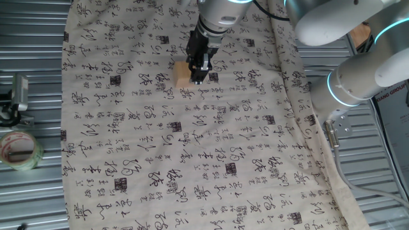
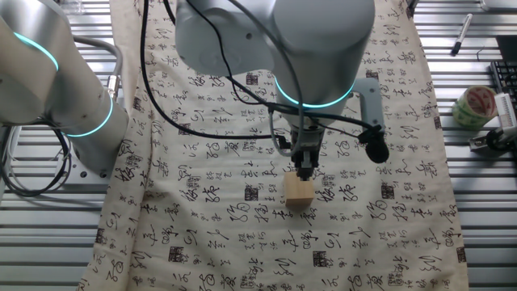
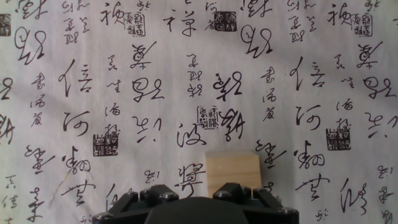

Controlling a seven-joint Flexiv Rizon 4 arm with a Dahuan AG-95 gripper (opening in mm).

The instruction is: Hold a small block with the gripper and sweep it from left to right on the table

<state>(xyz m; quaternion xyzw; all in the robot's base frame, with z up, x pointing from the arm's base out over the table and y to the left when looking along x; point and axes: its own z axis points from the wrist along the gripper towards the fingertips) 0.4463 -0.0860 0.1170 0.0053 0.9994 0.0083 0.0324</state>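
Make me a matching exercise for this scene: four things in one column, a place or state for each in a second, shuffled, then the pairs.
Things:
1. small block
2. pincer
3. roll of tape
4. marker pen

Places or states:
A. on bare ribbed metal, beside the cloth
B. on the calligraphy cloth, well below the fingertips
C. pointing down at the cloth
D. on the metal near the far edge in the other fixed view

Pairs: 1-B, 2-C, 3-A, 4-D
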